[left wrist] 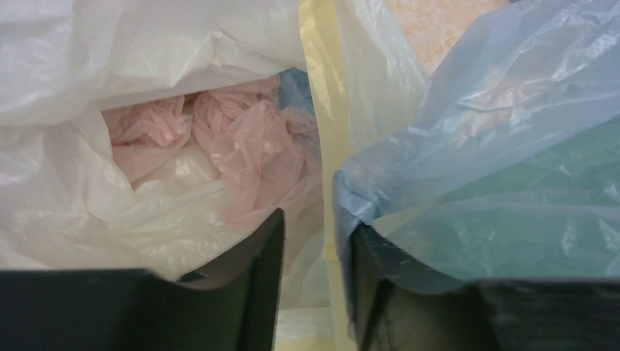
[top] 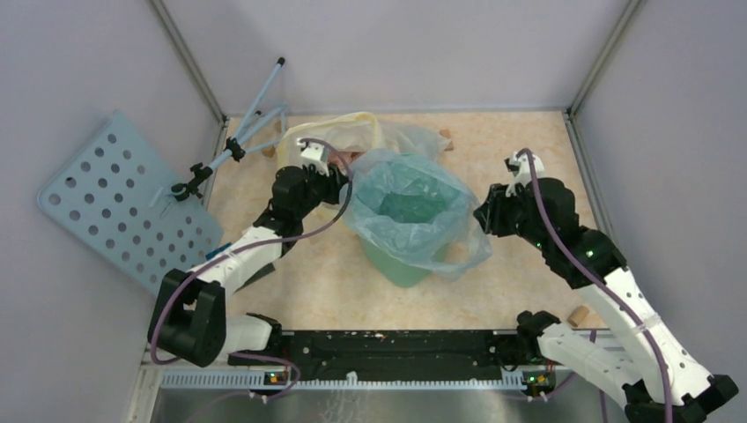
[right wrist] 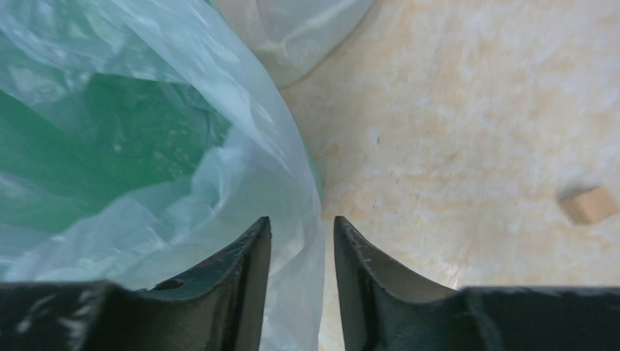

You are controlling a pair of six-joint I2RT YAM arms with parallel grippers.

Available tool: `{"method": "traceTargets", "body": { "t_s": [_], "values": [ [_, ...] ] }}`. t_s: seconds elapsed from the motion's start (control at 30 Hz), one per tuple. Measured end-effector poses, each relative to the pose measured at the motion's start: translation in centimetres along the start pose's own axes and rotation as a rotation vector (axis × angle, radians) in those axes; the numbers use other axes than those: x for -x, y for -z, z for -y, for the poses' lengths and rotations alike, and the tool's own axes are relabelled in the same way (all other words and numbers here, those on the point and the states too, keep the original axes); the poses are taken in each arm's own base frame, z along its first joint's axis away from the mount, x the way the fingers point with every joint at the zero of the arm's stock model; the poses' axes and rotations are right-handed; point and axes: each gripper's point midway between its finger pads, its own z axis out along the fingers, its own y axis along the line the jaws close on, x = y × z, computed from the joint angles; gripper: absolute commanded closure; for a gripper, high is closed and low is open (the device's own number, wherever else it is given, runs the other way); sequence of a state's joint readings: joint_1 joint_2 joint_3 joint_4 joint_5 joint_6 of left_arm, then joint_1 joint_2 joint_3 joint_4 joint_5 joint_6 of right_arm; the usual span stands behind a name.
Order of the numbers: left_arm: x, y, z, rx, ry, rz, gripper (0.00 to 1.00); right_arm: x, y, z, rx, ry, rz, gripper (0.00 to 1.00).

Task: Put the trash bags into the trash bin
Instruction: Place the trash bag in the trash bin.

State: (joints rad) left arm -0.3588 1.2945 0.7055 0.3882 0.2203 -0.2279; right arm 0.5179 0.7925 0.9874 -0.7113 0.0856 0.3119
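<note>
The pale-blue see-through trash bag lies opened over and inside the mint-green trash bin at the table's middle, and its edges hang outside the rim. My left gripper is at the bag's left edge. In the left wrist view it is open, and the blue film is draped over its right finger. My right gripper is at the bag's right edge. In the right wrist view it is open, and loose bag film hangs in the gap between its fingers, unpinched.
A whitish bag with a yellow rim lies behind the bin, with crumpled pink plastic inside. A pale-blue perforated board and a thin rod stand lean at the left wall. Small wooden blocks lie on the table.
</note>
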Motion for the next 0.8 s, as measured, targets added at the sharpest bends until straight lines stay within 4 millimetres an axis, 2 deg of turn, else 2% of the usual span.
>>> {"method": "traceTargets", "body": {
  "t_s": [0.13, 0.27, 0.4, 0.5, 0.63, 0.8],
  "values": [
    [2.7, 0.4, 0.2, 0.027, 0.023, 0.041, 0.26, 3.8, 1.8, -0.7, 0.032, 0.065, 0.118, 0.37],
    [5.5, 1.7, -0.6, 0.128, 0.082, 0.081, 0.19, 5.5, 2.2, -1.3, 0.061, 0.131, 0.168, 0.33],
    [7.7, 3.0, -2.8, 0.288, 0.172, 0.081, 0.08, 6.0, 0.5, -2.4, 0.114, 0.195, 0.154, 0.33],
    [7.5, 4.1, -4.3, 0.389, 0.215, 0.055, 0.01, 5.9, -1.6, -3.3, 0.152, 0.233, 0.126, 0.32],
    [6.0, 5.8, -5.9, 0.48, 0.24, -0.003, 0.01, 6.2, -3.1, -4.5, 0.213, 0.291, 0.121, 0.32],
    [5.9, 7.2, -6.3, 0.502, 0.248, -0.014, 0.01, 8.8, -3.6, -6.5, 0.293, 0.373, 0.171, 0.32]
  ]
}}
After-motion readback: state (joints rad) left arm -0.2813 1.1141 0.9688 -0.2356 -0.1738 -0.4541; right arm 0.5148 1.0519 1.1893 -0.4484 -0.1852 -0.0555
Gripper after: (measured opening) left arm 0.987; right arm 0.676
